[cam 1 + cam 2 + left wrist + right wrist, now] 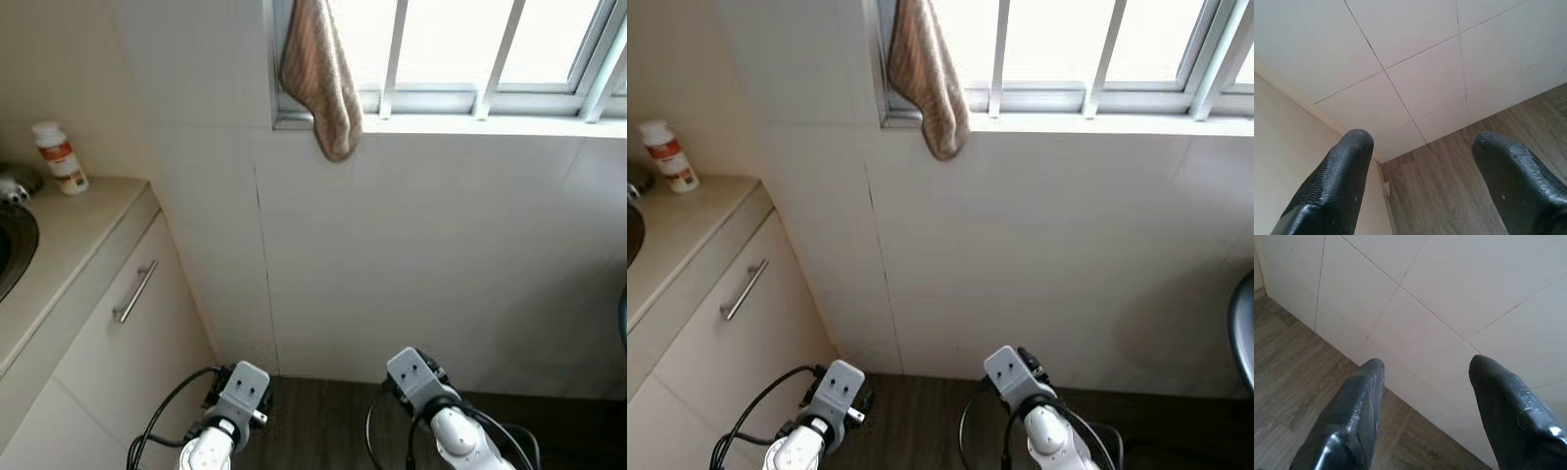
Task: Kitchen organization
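A brown towel hangs from the window bars, draped over the sill. On the beige counter at the left stands a white bottle with an orange label, next to a dark sink. Both arms hang low in front of the tiled wall, left arm and right arm. My left gripper is open with nothing between its fingers, facing the wall's foot and wooden floor. My right gripper is open too, also facing tiles and floor.
A cabinet drawer with a metal bar handle sits under the counter. A white tiled wall lies straight ahead below the barred window. Dark wood floor runs along its foot. A dark rounded edge shows at the far right.
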